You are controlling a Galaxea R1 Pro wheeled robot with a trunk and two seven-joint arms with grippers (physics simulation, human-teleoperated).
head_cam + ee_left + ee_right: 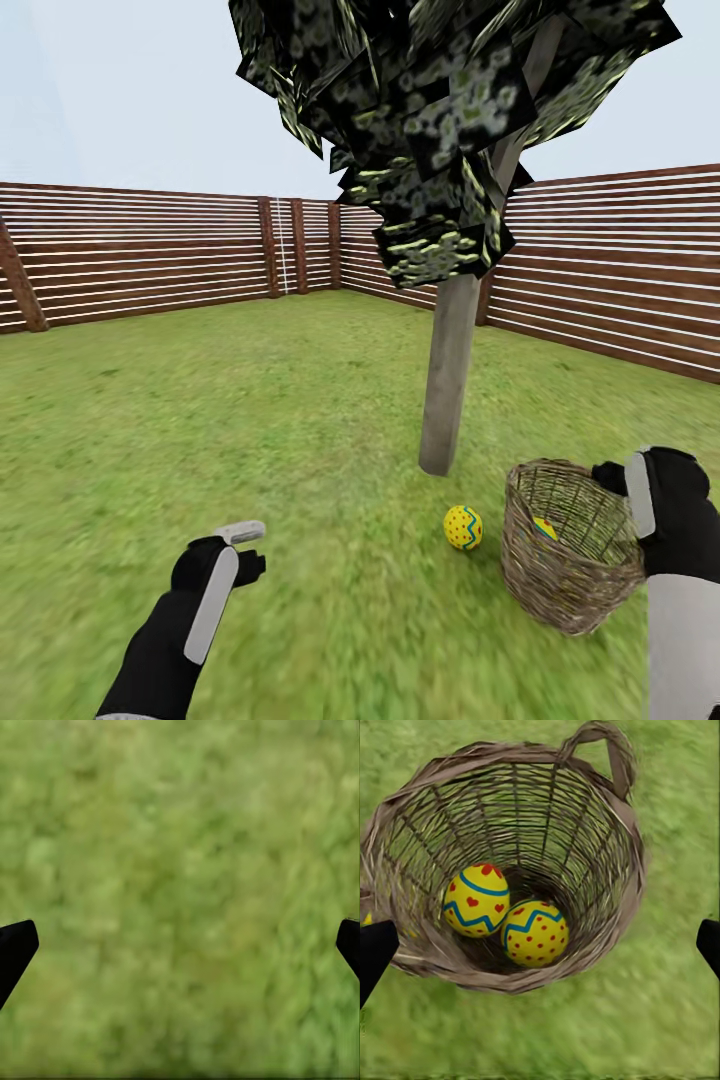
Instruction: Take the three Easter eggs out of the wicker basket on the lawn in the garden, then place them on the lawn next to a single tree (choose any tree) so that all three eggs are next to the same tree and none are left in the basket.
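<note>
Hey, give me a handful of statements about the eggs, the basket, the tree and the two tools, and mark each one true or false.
1. Two Easter eggs lie inside the wicker basket. True.
2. One egg lies on the lawn between the tree trunk and the basket. True.
3. The left tool is gripping an egg. False: its fingers stand apart over bare grass, holding nothing.
4. The basket stands on the far side of the garden from the tree. False: it sits on the grass close to the trunk's base.
5. The right tool is open, looking into the basket from above. True.
6. Both eggs in the basket carry the same marks. False: one has red hearts, the other small red dots.
</note>
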